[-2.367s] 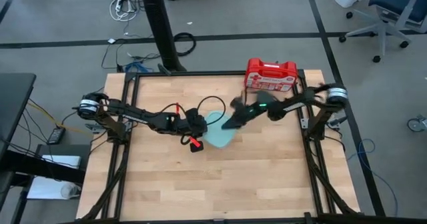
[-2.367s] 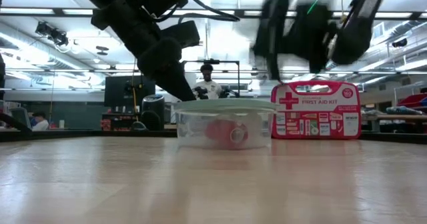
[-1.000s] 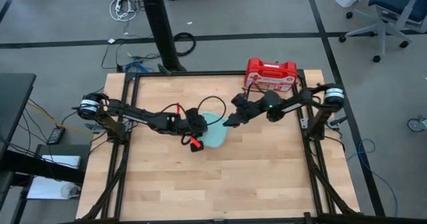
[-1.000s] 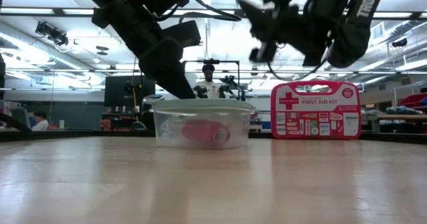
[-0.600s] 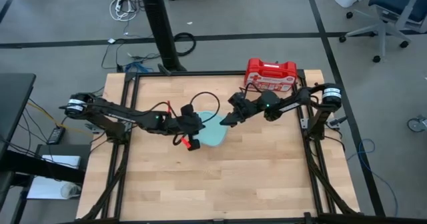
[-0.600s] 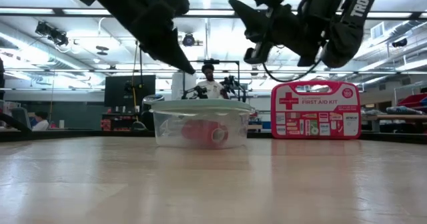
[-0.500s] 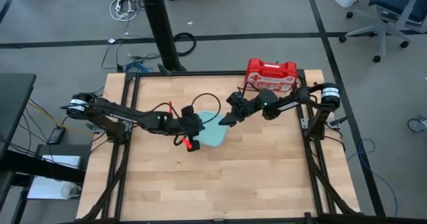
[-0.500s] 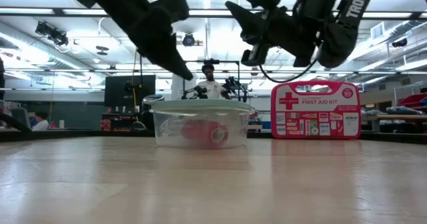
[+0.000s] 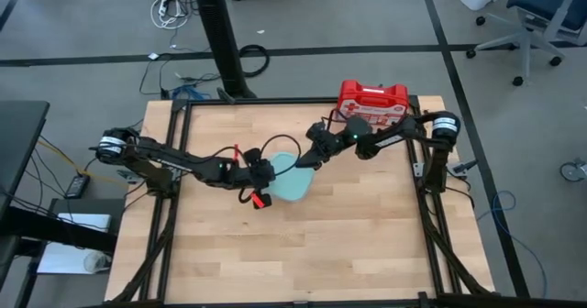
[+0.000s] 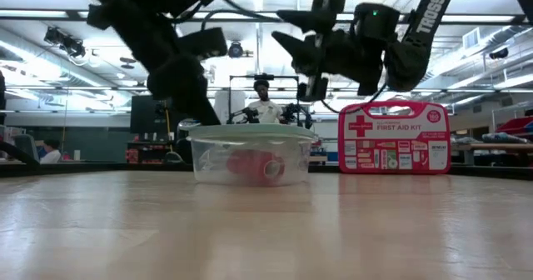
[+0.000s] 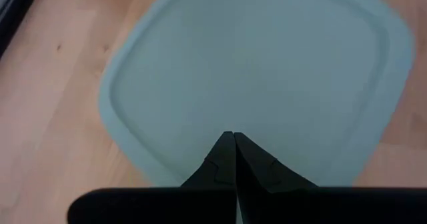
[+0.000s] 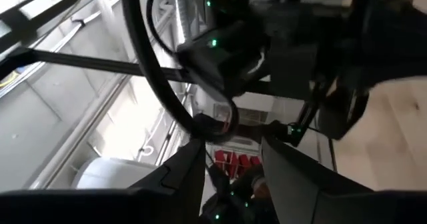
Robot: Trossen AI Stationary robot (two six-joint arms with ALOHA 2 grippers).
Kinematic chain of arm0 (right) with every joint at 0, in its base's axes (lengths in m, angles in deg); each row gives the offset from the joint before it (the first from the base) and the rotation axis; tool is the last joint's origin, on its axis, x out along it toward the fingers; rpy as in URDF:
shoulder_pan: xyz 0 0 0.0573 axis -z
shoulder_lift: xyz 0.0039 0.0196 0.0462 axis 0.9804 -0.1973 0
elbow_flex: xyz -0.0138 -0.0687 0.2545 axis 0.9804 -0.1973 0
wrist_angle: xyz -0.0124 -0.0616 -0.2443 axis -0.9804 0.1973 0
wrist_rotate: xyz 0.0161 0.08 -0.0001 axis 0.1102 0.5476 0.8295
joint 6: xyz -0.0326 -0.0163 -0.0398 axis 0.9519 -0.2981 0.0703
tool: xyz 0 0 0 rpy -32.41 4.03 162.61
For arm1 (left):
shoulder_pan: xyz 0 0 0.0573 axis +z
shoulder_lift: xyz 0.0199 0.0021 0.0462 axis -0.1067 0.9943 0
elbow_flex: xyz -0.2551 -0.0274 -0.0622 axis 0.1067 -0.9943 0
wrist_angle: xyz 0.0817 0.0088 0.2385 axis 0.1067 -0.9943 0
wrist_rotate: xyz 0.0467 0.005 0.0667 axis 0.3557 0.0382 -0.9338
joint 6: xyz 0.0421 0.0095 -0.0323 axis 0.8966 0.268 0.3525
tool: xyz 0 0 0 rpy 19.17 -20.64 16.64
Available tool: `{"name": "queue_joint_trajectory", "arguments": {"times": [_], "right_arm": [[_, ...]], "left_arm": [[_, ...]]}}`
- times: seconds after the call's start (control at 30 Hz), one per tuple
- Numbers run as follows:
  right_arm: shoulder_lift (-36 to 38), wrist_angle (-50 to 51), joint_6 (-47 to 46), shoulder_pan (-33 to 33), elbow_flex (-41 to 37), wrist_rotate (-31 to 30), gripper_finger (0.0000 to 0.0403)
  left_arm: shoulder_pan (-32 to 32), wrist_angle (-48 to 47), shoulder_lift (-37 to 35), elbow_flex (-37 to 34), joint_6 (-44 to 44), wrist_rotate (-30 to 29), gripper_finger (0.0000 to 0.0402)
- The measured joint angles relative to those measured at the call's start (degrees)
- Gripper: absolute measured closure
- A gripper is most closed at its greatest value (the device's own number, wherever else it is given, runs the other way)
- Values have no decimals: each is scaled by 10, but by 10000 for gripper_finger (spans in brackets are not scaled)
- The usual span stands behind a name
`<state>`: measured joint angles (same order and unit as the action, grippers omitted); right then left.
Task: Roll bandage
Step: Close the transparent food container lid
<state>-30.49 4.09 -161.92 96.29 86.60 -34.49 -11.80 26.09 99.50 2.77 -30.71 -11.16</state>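
Bandage [image 10: 254, 165], already a small red roll, lies inside the lidded clear container [image 10: 208, 159] on the counter [image 9: 348, 235]; it looks soft and light, best pinched across its middle. Left gripper [image 11: 233, 159] hovers over the lid [image 11: 253, 71], jaws together; right gripper [image 9: 305, 162] hangs nearby, jaws apart and empty.

Two dark jointed arms, black cables looped alongside.
Silver collars at shoulders, small green lights, white TROSSEN lettering, red clips.
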Motion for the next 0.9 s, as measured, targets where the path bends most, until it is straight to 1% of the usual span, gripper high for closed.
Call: {"name": "queue_joint_trajectory", "arguments": {"times": [0.13,0.27,0.47,0.53,0.67,0.73,0.77,0.8,0.87,0.9], "right_arm": [[-30,-26,-18,2,0,5,254],[-37,-96,-54,2,18,7,254],[-25,-90,-65,1,70,22,254],[-25,-78,-58,1,73,23,254],[-27,9,-1,7,47,33,254],[-26,62,53,15,24,28,254],[-30,104,79,19,13,23,254],[-42,134,96,25,2,22,254],[-65,120,98,35,-12,28,254],[-79,69,81,38,-18,36,254]], "left_arm": [[3,19,-1,-20,-10,-3,401],[4,24,-1,-24,-12,-2,401],[7,29,-1,-25,-13,-4,401],[7,30,-1,-25,-16,-5,401],[7,31,-1,-25,-18,-6,401],[7,32,-1,-25,-18,-12,401],[8,33,0,-25,-17,-15,401],[9,36,0,-26,-16,-17,401],[12,39,-1,-25,-15,-16,401],[14,37,0,-26,-15,-15,401]]}}
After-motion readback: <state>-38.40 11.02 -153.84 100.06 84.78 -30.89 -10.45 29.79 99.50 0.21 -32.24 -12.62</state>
